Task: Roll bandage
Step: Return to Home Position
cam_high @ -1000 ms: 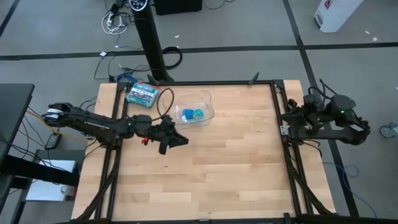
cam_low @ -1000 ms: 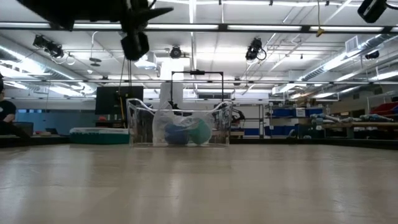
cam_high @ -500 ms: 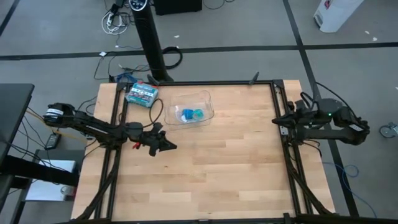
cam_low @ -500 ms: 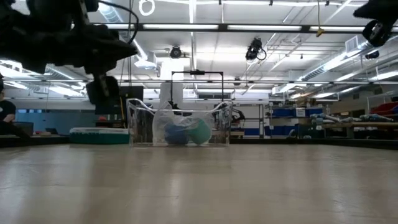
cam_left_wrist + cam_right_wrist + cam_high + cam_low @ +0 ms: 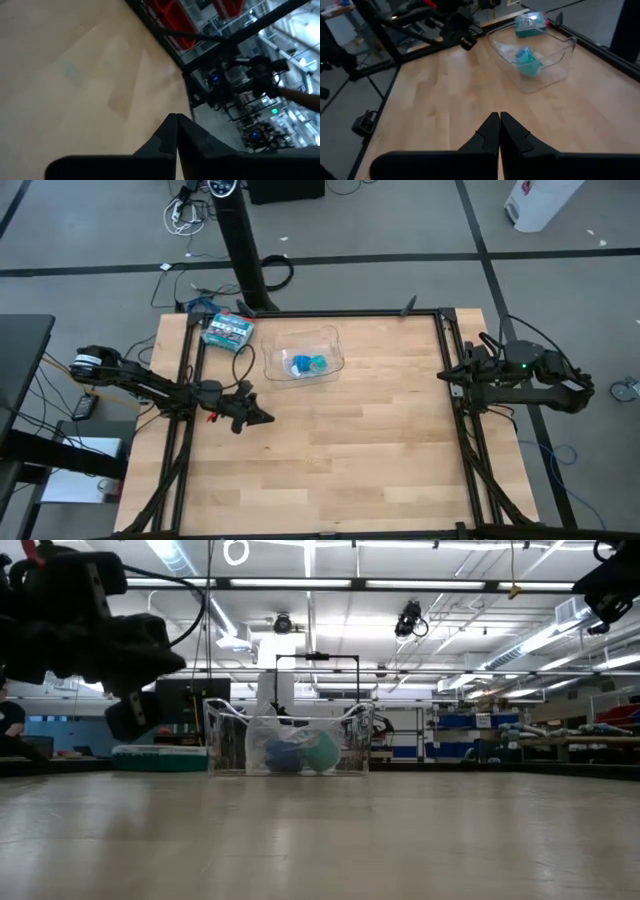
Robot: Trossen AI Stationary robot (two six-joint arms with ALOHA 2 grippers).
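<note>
The bandage is a small blue roll (image 5: 298,364) lying on the floor of a clear plastic container (image 5: 330,340) at the table's far middle, next to a teal-green roll (image 5: 318,363). The right wrist view shows the bandage (image 5: 522,52) and the low view shows the bandage (image 5: 282,756) through the container's wall. My left gripper (image 5: 266,419) is shut and empty, low over the table's left part, nearer than the container. In its own view my left gripper (image 5: 176,116) points across bare wood. My right gripper (image 5: 499,114) is shut and empty, above the table's right edge.
A green-and-white printed box (image 5: 228,330) lies at the far left corner, beside the container. Black frame rails (image 5: 448,380) run along the table's left and right sides. Bare wood (image 5: 340,450) fills the middle and near half of the table.
My left gripper has drawn back toward the table's left edge and sunk low over the wood, and its fingers have shut. My right gripper has tipped downward over the right edge. The bandage and the container have stayed where they were.
</note>
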